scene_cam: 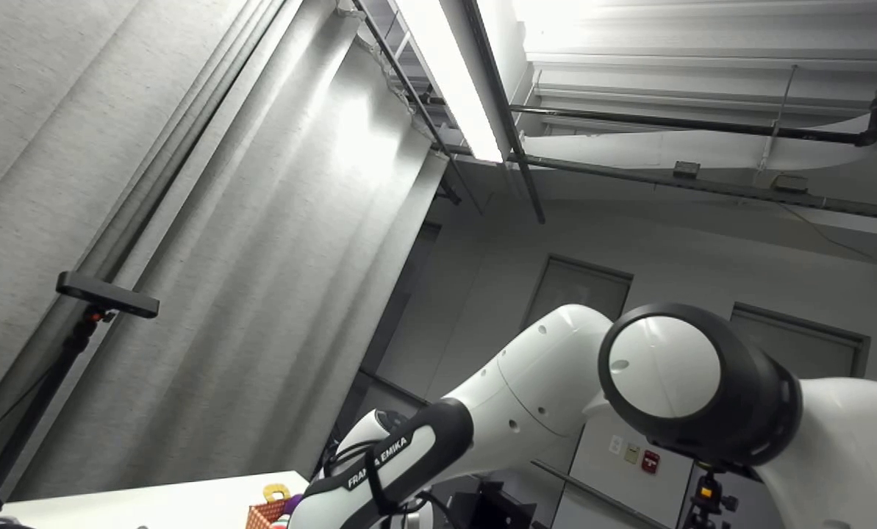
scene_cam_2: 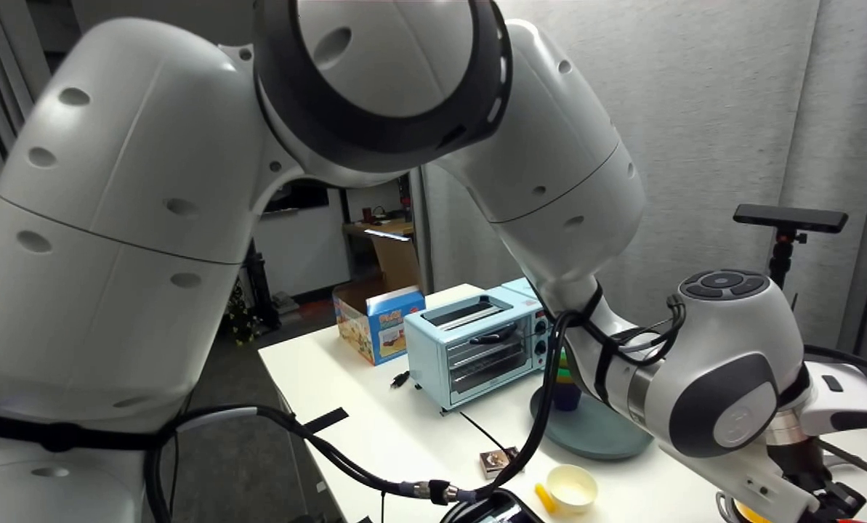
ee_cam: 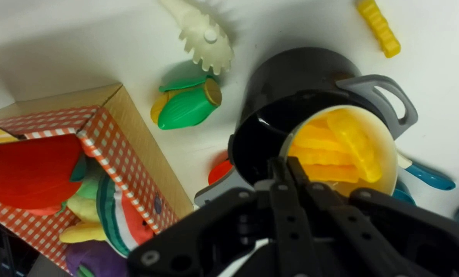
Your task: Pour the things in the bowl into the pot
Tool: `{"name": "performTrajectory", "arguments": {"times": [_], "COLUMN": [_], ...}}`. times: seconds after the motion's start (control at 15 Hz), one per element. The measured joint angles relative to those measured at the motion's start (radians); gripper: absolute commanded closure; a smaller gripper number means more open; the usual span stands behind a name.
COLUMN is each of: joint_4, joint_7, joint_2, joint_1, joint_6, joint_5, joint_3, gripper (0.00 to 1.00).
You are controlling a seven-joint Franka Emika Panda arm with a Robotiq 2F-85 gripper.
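Note:
In the wrist view, a cream bowl (ee_cam: 388, 159) holds several yellow wavy sticks (ee_cam: 329, 154). A black pot (ee_cam: 298, 73) with grey handles stands on the white table. The bowl is over the right part of the pot's opening, and its mouth faces the camera. My gripper (ee_cam: 286, 165) is shut on the bowl's near left rim, one finger outside and one inside. The pot's visible interior is dark. In an exterior view the gripper (scene_cam_2: 840, 501) is at the bottom right corner. The pot and held bowl are mostly cut off there.
A red-checked box (ee_cam: 129, 165) of toy food stands left of the pot. Toy corn (ee_cam: 191, 102), a pasta spoon (ee_cam: 210, 38), a yellow stick (ee_cam: 381, 30) and a blue-handled utensil (ee_cam: 431, 175) lie around. A toaster oven (scene_cam_2: 477, 349), green plate (scene_cam_2: 600, 436) and cream cup (scene_cam_2: 573, 488) stand farther off.

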Motion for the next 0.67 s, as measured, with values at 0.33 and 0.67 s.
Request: {"name": "performTrajectory", "arguments": {"times": [0.33, 0.67], "joint_4": [0.016, 0.031], "joint_7": [0.005, 0.016], "joint_2": [0.006, 0.019], "joint_1": [0.026, 0.072], "joint_6": [0.009, 0.035], "joint_5": [0.000, -0.041], "joint_3": [-0.019, -0.081], "gripper": [0.99, 0.99]}}
